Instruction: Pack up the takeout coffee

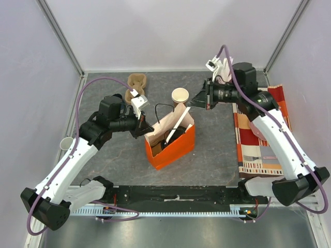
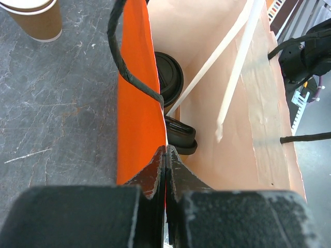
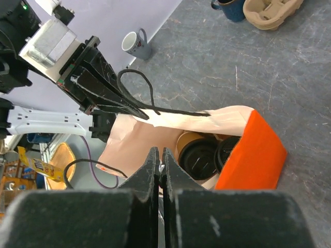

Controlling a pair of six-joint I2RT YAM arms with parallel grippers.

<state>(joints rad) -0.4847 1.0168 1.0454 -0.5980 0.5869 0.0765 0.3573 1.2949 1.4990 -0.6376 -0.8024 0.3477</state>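
At the far left of the table, a small white mug is standing apart from the work. Moving right, the left gripper is pinching the near-left rim of the orange bag, its jaws pressed shut on the paper.

Inside the bag, 2 black lids are lying low down and close together. A band of kraft brown is showing behind 1 of them, so that 1 is probably capping a cup. Whether the other is sitting on a cup I cannot tell. 2 white sticks are slanting into the bag.

Just behind the bag, a kraft cup is standing upright on the table with no lid, its cream inside showing. Further right, the right gripper is holding the top of 1 of the white sticks, over the bag. At the far right, a striped cloth is lying flat.

The step in hand looks like putting a white stick into the bag while the left arm steadies the bag. If the unlidded cup is meant to go in, the right gripper would need to release the stick. It would then have to carry the cup upright and lower it clear of the lids and sticks.
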